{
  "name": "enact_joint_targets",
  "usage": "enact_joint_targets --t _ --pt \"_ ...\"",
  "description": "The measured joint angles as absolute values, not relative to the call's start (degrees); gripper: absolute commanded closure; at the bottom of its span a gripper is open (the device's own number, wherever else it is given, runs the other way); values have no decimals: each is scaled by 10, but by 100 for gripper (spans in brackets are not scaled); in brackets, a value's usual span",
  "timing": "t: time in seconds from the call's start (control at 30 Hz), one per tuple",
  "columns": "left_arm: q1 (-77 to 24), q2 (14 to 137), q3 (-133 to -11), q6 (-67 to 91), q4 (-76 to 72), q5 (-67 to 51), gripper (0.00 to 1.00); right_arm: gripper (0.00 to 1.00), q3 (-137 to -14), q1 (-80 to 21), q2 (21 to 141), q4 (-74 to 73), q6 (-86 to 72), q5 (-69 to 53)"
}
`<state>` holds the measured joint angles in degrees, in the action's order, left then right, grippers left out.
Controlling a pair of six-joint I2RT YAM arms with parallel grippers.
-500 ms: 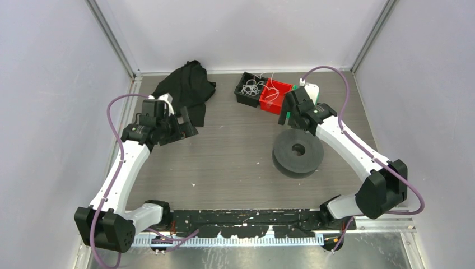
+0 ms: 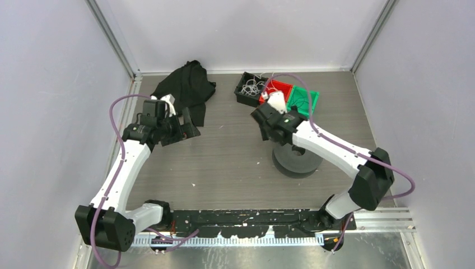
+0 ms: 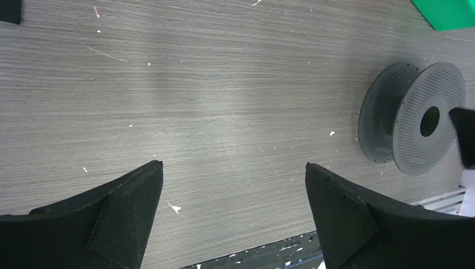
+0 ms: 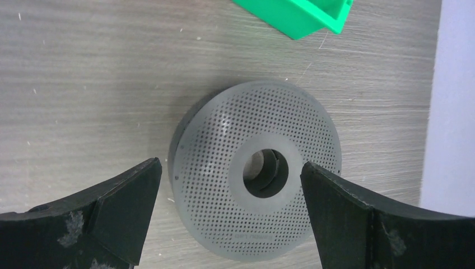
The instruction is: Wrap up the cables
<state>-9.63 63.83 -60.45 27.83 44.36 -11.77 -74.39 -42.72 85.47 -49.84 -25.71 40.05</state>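
Nothing wrapped yet: cables (image 2: 253, 87) loose in bins (image 2: 244, 99) at 12 o'clock, spool (image 4: 252, 134) bare. Right hand (image 4: 231, 165) wide over spool, left hand (image 3: 233, 165) wide, empty.

– What does the table (image 2: 224, 162) look like?
– Grey-brown wood grain running crossways, flecked with small white specks (image 3: 175, 208).
– And around it?
– Plain pale walls on three sides: the left wall (image 2: 50, 84), the back wall (image 2: 241, 28) and the right wall (image 2: 425, 84), all smooth with a faint lavender tint. A metal left post (image 2: 112, 39) and a right post (image 2: 370, 33) stand at the two far corners.
– The near edge?
– A black strip (image 2: 246, 216) runs along it, scattered with white bits. Just below that lies a silvery metal sheet (image 2: 252, 255).
– How is the light?
– Soft and even. Shadows on the table are faint and blurred at the edges.
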Motion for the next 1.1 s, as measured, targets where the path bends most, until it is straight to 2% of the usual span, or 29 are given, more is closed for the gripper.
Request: enact_joint_targets --t 0.37,0.73,1.1 --pt "-91 679 -663 281 476 -113 0 0 -785 -552 988 -617 -277 491" --pt "-62 702 -712 283 489 -111 0 7 -772 -554 1049 -675 -305 512" --pt "-60 708 -711 294 489 -130 0 6 -731 -554 1074 -668 -302 519"
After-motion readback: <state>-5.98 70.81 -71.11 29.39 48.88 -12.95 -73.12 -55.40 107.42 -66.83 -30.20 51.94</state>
